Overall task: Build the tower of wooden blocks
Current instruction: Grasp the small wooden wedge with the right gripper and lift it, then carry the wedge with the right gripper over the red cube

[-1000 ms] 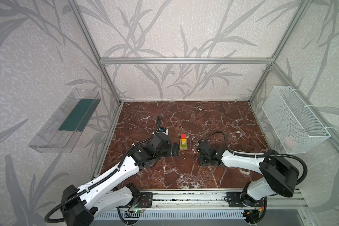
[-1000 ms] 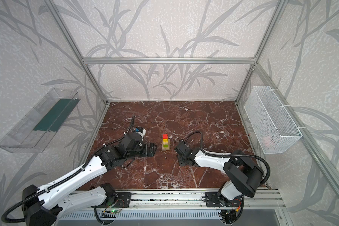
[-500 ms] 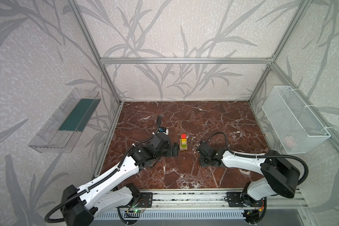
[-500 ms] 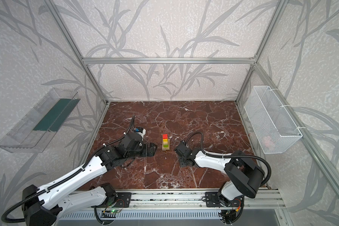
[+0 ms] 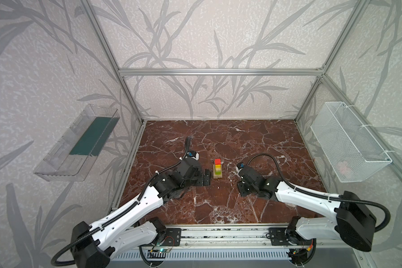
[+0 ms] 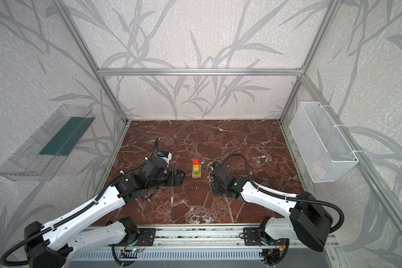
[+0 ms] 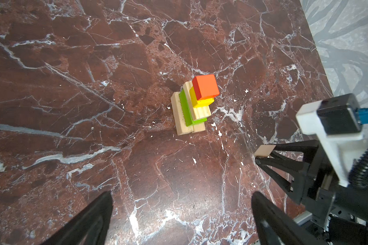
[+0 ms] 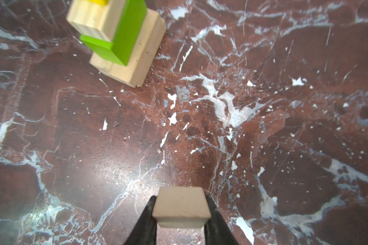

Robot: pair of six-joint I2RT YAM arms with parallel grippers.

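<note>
Right tool (image 8: pixel 180 212) clamps tan block (image 8: pixel 180 200) near tower (image 7: pixel 194 104) on counter (image 7: pixel 72 84); left tool (image 7: pixel 181 197) spread wide, empty

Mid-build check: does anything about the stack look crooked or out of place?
Yes. The wood block tower is stepped, not flush: the green bar sits off-centre on the tan base bars, and the yellow cube and red cube sit at one end. No block lies toppled.

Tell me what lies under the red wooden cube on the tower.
Directly under the red wooden cube sits a yellow cube, then a tan wooden bar, a lime-green bar and tan base bars. The yellow cube's top face is covered.
</note>
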